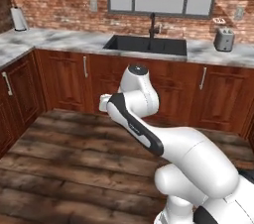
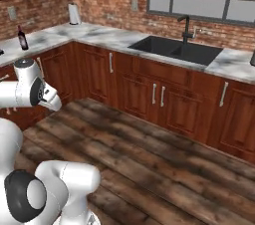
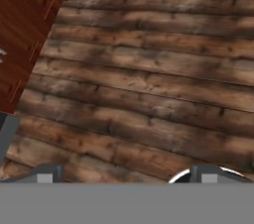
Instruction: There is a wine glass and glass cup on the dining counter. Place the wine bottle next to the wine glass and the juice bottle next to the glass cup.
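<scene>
On the marble counter by the left wall stands the wine bottle (image 2: 21, 38), upright, near a paper towel roll (image 2: 73, 14). My hand (image 3: 126, 172) hangs open, empty, over plank floor (image 3: 149, 84).

Glossy white rounded arm (image 1: 198, 163) segments; black joint bands; round dark cap discs
</scene>
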